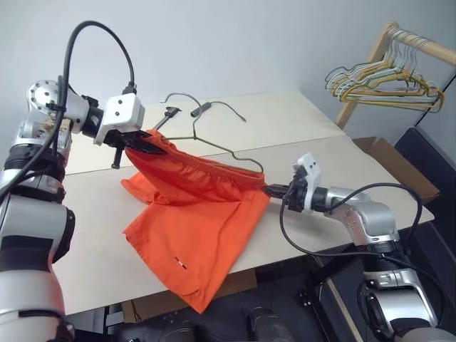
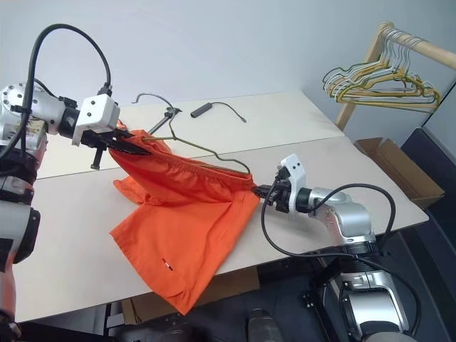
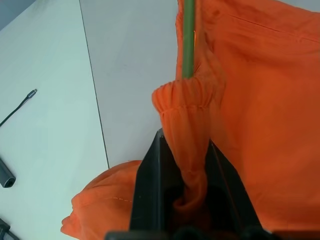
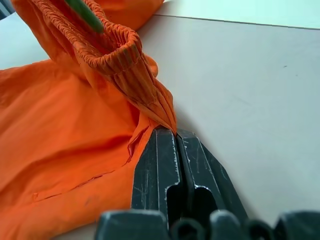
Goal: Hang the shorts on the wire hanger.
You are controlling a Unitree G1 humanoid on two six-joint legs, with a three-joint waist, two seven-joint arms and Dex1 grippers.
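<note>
Both claws are clenching the shorts' (image 1: 192,214) waistband, left claw (image 1: 146,144) at its far-left end, right claw (image 1: 274,190) at the right, stretching it along the hanger (image 1: 221,147) above the tabletop (image 1: 92,235). Overpulling is risking fabric slipping free or dragging the hanger off.

One pair of orange shorts (image 1: 192,228) and one green wire hanger (image 1: 224,148) are here. Two grippers show, left (image 1: 146,146) and right (image 1: 274,191), each with two black fingers. One black cable (image 1: 214,105) lies on the surface (image 1: 92,256). One cardboard box (image 1: 395,167) stands beside it, and one bunch of hangers (image 1: 385,82) hangs on one wooden rail (image 1: 420,46).
</note>
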